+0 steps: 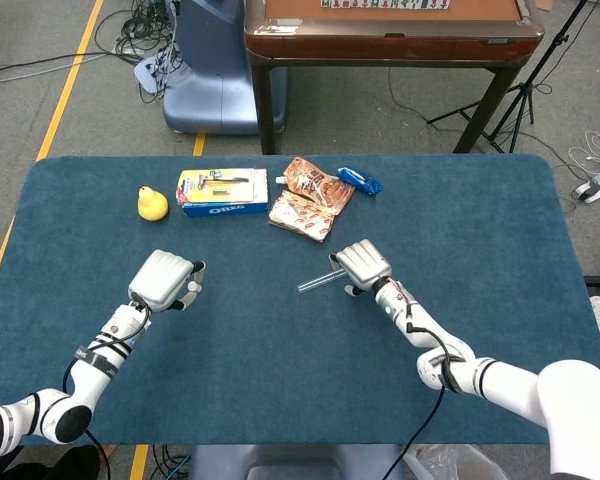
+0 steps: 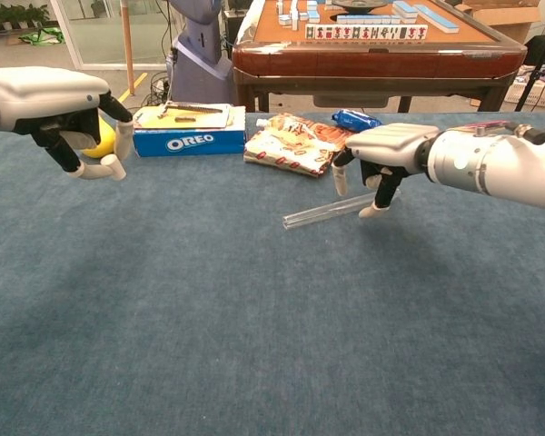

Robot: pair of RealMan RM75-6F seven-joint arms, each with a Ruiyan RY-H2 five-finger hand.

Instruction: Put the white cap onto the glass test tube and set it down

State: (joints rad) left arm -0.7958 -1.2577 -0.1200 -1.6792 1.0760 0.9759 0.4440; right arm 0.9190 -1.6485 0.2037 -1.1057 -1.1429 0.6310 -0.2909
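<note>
On table (image 1: 480, 250): 1 glass test tube (image 2: 318, 213); above table: 2 hands.

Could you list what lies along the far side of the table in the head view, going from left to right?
Yellow duck → Oreo box → orange snack packet → blue wrapped snack.
</note>
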